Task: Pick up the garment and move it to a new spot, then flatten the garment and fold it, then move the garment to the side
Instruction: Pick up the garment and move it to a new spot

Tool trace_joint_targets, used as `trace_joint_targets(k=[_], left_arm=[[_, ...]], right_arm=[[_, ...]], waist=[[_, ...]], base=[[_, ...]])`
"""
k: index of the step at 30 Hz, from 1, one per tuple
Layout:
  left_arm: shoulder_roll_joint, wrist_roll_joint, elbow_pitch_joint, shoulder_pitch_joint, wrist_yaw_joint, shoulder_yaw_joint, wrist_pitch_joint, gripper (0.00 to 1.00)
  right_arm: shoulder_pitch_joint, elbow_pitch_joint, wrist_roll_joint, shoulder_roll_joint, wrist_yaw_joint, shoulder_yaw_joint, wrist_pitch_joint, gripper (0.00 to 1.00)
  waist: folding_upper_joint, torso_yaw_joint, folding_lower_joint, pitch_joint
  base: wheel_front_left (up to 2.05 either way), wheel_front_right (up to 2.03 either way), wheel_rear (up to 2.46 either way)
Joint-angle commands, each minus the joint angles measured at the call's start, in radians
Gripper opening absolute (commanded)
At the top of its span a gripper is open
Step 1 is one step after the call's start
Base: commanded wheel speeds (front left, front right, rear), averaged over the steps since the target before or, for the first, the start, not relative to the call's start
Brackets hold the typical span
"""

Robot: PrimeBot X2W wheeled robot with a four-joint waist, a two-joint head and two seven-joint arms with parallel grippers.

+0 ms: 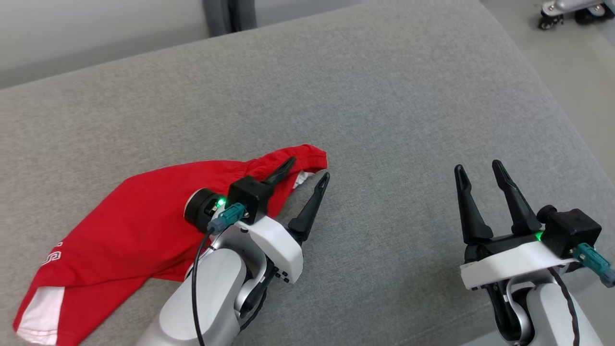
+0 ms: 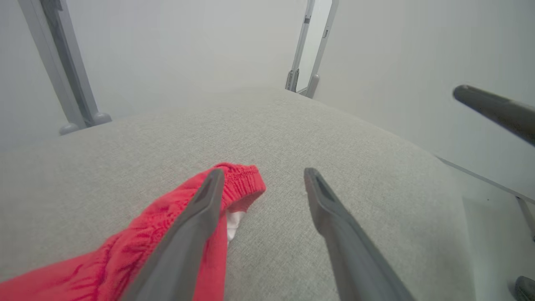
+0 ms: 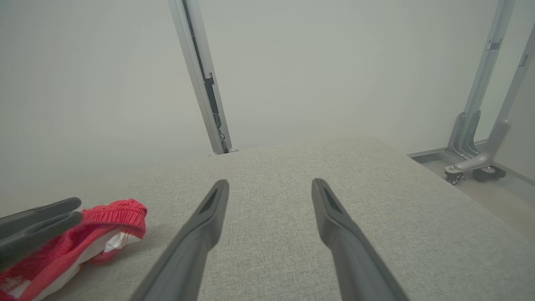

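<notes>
**Mia:** Where is the red garment [image 1: 134, 226]?

**Tom:** It lies on the grey tabletop [image 1: 384, 96], on the robot's left side. The end with the white patch [image 1: 43, 307] is closest to the robot. From there it runs away in a long slant, up to the stretchy waistband [image 2: 242, 177].

**Mia:** And the jaws?

**Tom:** The left gripper [image 1: 310, 168] is right at that far end. Its jaws are wide open and hold nothing. One jaw is over the red waistband and the other is over grey tabletop (so the edge sits between them).

**Mia:** And the other arm?

**Tom:** The right gripper [image 1: 478, 166] has open, empty jaws too. It is well apart, off to the right. The left arm is much nearer, so it looks like the one to grab next.
</notes>
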Motion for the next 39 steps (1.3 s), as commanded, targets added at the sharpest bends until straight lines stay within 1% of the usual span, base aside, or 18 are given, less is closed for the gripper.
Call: trace_joint_targets(k=[1, 7, 8, 14, 17, 23, 26, 30, 35, 39], left_arm=[[0.007, -0.003, -0.012, 0.009, 0.009, 0.008, -0.016, 1.0], [0.052, -0.025, -0.096, 0.067, 0.086, 0.091, -0.08, 1.0], [0.052, -0.025, -0.096, 0.067, 0.086, 0.091, -0.08, 1.0], [0.137, -0.067, -0.201, 0.155, 0.153, 0.226, -0.11, 1.0], [0.177, -0.079, -0.252, 0.199, 0.174, 0.28, -0.117, 1.0], [0.24, -0.091, -0.335, 0.278, 0.184, 0.337, -0.12, 1.0], [0.269, -0.101, -0.366, 0.316, 0.174, 0.356, -0.12, 1.0], [0.295, -0.117, -0.403, 0.371, 0.181, 0.378, -0.117, 1.0], [0.314, -0.124, -0.431, 0.431, 0.19, 0.384, -0.106, 1.0], [0.315, -0.136, -0.446, 0.476, 0.208, 0.387, -0.094, 1.0]], right_arm=[[0.002, 0.0, -0.012, -0.003, 0.002, -0.006, -0.004, 1.0], [0.019, -0.011, -0.034, -0.004, 0.002, -0.019, 0.009, 1.0], [0.019, -0.011, -0.034, -0.004, 0.002, -0.019, 0.009, 1.0], [0.036, -0.034, -0.053, -0.004, 0.002, -0.027, 0.03, 1.0], [0.041, -0.043, -0.062, -0.003, 0.002, -0.032, 0.039, 1.0], [0.061, -0.063, -0.079, -0.004, 0.002, -0.047, 0.055, 1.0], [0.068, -0.073, -0.086, -0.004, 0.002, -0.046, 0.063, 1.0], [0.08, -0.08, -0.091, -0.004, 0.002, -0.046, 0.071, 1.0], [0.106, -0.091, -0.098, -0.008, 0.002, -0.05, 0.083, 1.0], [0.135, -0.107, -0.101, -0.013, 0.002, -0.053, 0.098, 1.0]], waist=[[0.0, 0.024, 0.0, -0.026], [0.0, 0.082, 0.0, -0.08], [0.0, 0.082, 0.0, -0.08], [0.0, 0.135, 0.0, -0.115], [0.0, 0.162, 0.0, -0.125], [0.0, 0.213, 0.0, -0.145], [0.0, 0.231, 0.0, -0.157], [0.0, 0.248, 0.0, -0.176], [0.0, 0.262, 0.0, -0.206], [0.0, 0.267, 0.0, -0.231]], base=[[0.0, 0.0, 0.0], [0.0, 0.0, 0.0], [0.0, 0.0, 0.0], [0.0, 0.0, 0.0], [0.0, 0.0, 0.0], [0.0, 0.0, 0.0], [0.0, 0.0, 0.0], [0.0, 0.0, 0.0], [0.0, 0.0, 0.0], [0.0, 0.0, 0.0]])
